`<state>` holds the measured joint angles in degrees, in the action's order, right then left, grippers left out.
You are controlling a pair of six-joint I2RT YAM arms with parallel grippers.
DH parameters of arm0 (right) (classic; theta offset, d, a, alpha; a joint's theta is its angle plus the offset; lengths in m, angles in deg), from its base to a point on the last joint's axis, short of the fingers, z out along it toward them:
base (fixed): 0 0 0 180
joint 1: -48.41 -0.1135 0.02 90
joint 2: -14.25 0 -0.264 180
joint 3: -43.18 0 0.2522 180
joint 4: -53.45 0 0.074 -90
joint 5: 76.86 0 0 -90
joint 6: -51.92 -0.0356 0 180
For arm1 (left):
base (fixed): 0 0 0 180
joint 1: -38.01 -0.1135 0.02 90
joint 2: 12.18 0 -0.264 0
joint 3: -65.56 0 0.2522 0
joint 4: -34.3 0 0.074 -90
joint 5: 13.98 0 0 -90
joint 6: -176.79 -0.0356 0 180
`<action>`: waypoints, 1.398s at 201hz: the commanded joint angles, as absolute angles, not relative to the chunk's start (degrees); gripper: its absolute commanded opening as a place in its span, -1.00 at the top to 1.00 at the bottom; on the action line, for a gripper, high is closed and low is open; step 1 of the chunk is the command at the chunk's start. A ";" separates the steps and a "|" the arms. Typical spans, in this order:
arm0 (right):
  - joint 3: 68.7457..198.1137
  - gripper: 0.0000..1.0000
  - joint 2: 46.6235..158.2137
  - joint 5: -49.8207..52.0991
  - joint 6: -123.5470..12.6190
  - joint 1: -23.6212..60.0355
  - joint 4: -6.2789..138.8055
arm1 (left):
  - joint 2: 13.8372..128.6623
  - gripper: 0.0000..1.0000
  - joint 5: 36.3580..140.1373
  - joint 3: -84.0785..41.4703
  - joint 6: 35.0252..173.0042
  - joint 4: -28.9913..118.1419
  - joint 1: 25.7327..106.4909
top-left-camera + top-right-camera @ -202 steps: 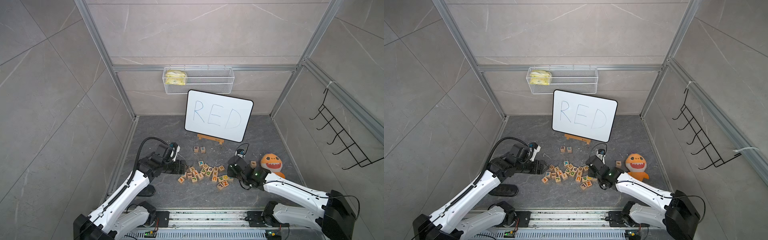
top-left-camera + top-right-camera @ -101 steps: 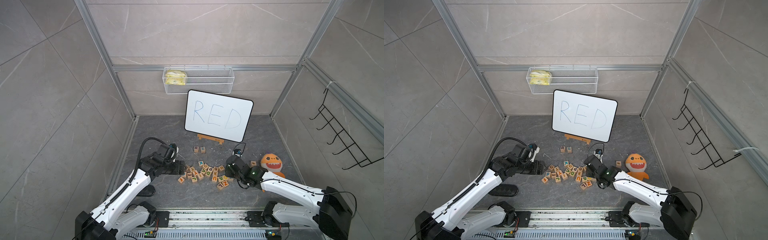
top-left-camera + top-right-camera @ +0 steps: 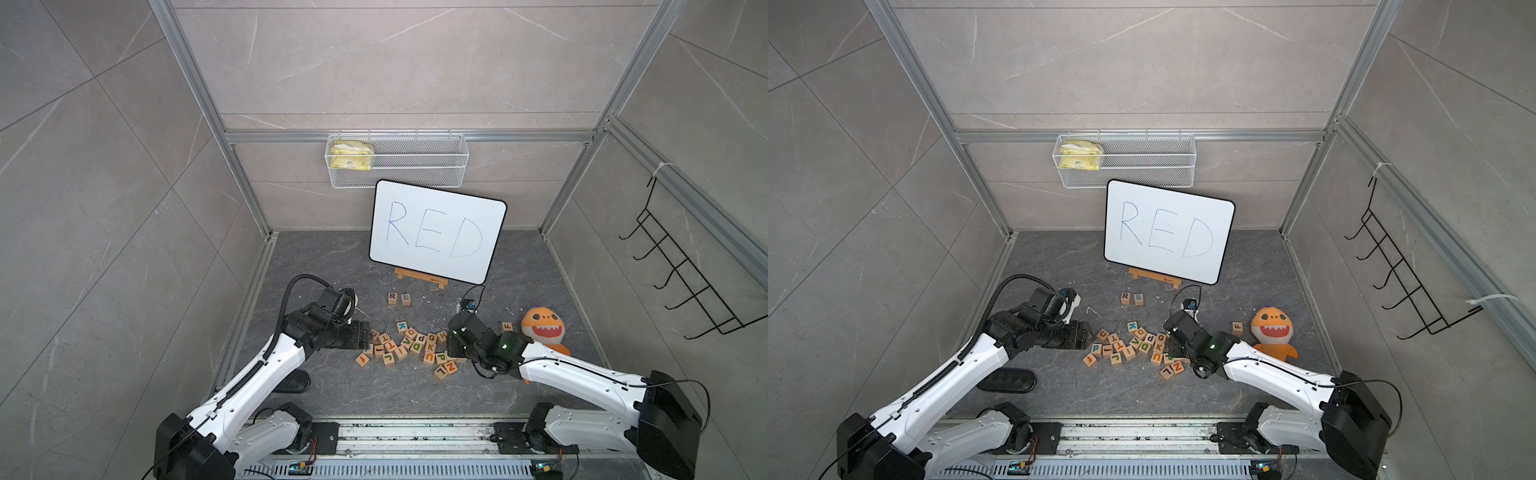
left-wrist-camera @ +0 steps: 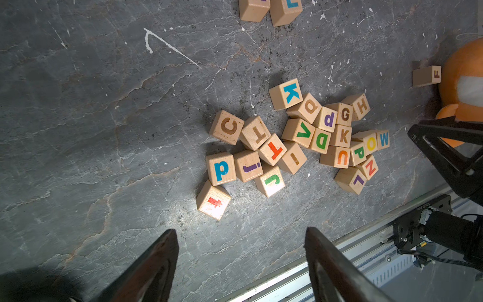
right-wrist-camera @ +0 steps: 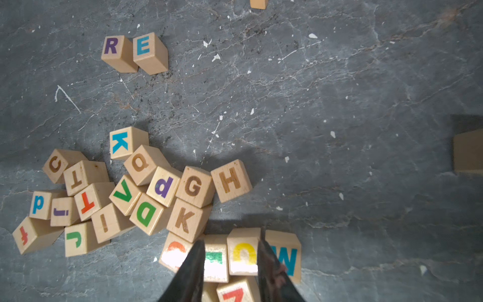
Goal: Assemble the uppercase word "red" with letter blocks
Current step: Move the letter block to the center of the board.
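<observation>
The left tool [image 4: 240, 230] hangs over bare surface [image 4: 104, 130] at the left arm's end of the heap of letter blocks [image 3: 409, 347]. Its fingers stand wide with nothing between them. At the heap's opposite, near corner the right tool [image 5: 231, 235] has its fingers narrowly apart. They straddle a yellow O block [image 5: 244, 255] and part of a green-lettered neighbour, gripping neither as far as shows. In the heap's middle lies the green D block [image 5: 146, 214], letter up, tight against a green V and a brown K. Beyond the heap and clear of it, the purple R block [image 5: 112, 47] and teal E block [image 5: 143, 45] stand slightly apart, side by side. Farthest beyond the heap leans the white board [image 3: 436, 230] handwritten RED.
</observation>
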<state>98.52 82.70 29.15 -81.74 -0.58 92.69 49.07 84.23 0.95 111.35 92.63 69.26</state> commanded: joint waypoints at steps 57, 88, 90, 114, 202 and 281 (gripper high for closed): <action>102.92 0.24 78.25 30.43 -82.46 -6.38 102.96 | 48.45 -0.59 86.65 -0.06 111.96 91.94 69.54; 106.95 0.20 85.93 31.23 -83.62 -10.86 100.02 | 47.28 -0.59 85.33 -0.07 111.89 91.92 69.43; 107.37 0.19 86.73 31.53 -83.79 -11.14 99.94 | 47.16 -0.59 85.22 -0.12 111.86 91.91 69.40; 111.17 0.17 94.17 33.00 -87.24 -12.86 97.64 | 46.23 -0.59 83.83 -0.11 111.95 92.02 69.43; 115.55 0.12 108.71 33.69 -100.58 -12.98 91.79 | 44.74 -0.59 81.01 -0.24 112.23 92.51 69.38; 117.81 0.13 113.26 37.55 -103.14 -12.67 93.28 | 46.06 -0.59 82.92 -0.40 112.26 92.56 69.45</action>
<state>116.86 112.10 34.90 -101.37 -12.76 92.64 45.82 82.15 0.95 111.92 92.61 69.26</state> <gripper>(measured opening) 0.437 0.796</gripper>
